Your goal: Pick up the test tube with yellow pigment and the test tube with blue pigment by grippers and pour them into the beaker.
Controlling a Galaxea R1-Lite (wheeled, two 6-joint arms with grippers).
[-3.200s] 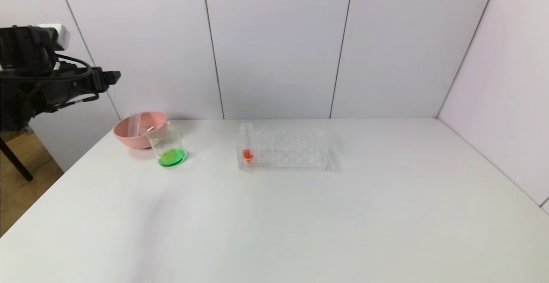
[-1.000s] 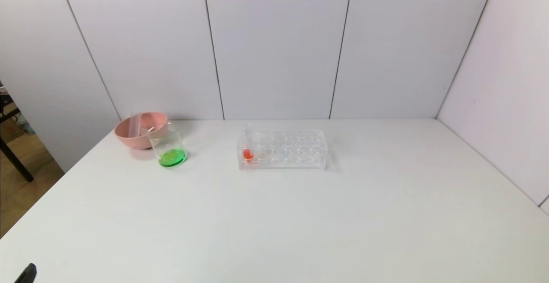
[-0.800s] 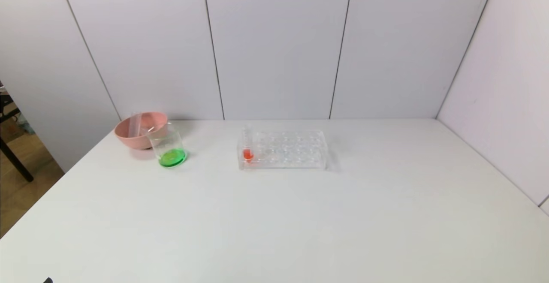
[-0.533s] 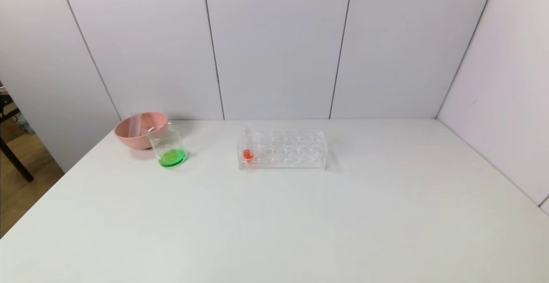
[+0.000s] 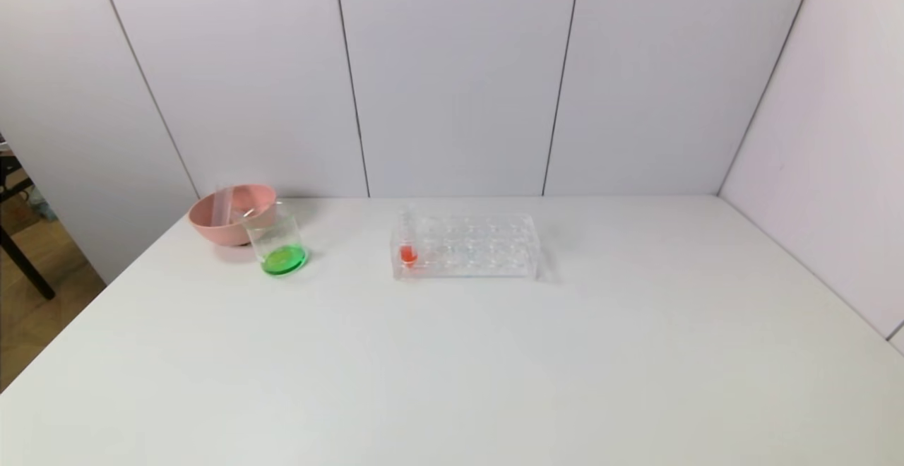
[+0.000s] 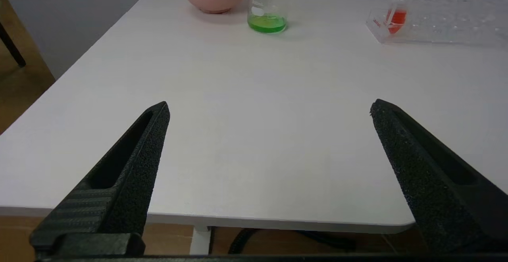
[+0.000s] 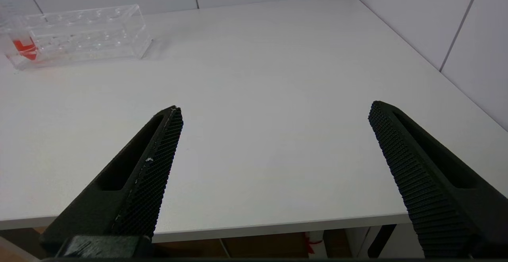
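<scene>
White table [image 5: 452,367]; both tools open, parked.

We note a white table [image 5: 494,367] with a matte top filling most of the head view. Behind it stands a back wall [image 5: 452,78] of pale grey panels split by thin dark vertical seams; a matching side wall [image 5: 826,141] meets it at the far right corner. Off the table's left edge we see a strip of wood-toned floor [image 5: 28,311] and a dark slanted furniture leg [image 5: 21,261]. The light is even and soft, with faint shadows. From the wrist views, the table's near edge lies directly ahead.
</scene>
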